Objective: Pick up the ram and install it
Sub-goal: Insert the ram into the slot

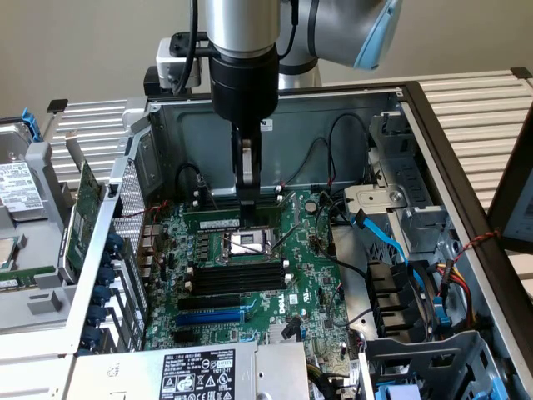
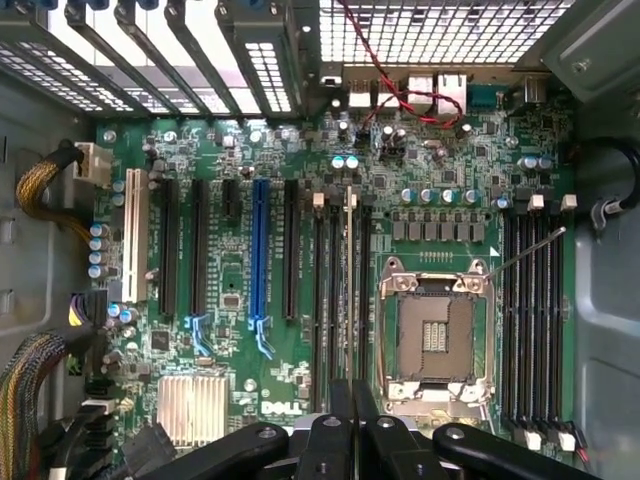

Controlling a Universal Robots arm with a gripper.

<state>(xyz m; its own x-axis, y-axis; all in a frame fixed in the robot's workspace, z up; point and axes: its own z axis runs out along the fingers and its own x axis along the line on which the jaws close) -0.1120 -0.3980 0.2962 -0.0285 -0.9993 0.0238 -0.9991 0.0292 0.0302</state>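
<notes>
The ram (image 1: 216,219), a long narrow green stick with dark chips, hangs level across the open PC case, just above the motherboard (image 1: 312,275). My gripper (image 1: 247,205) reaches straight down from above and is shut on the ram's middle. The stick sits beside the CPU socket (image 1: 250,244), with several long black slots (image 1: 241,279) in front of it. In the wrist view my gripper (image 2: 350,398) is shut, and the ram (image 2: 347,300) shows edge-on as a thin pale line in line with a slot next to the CPU socket (image 2: 435,335).
A wider green expansion card (image 1: 79,221) stands outside the case at the exterior view's left, near a hard drive (image 1: 17,187). Blue cables (image 1: 379,233) and drive bays fill the exterior view's right. The power supply (image 1: 200,375) lies at the front. More black slots (image 2: 535,320) flank the socket.
</notes>
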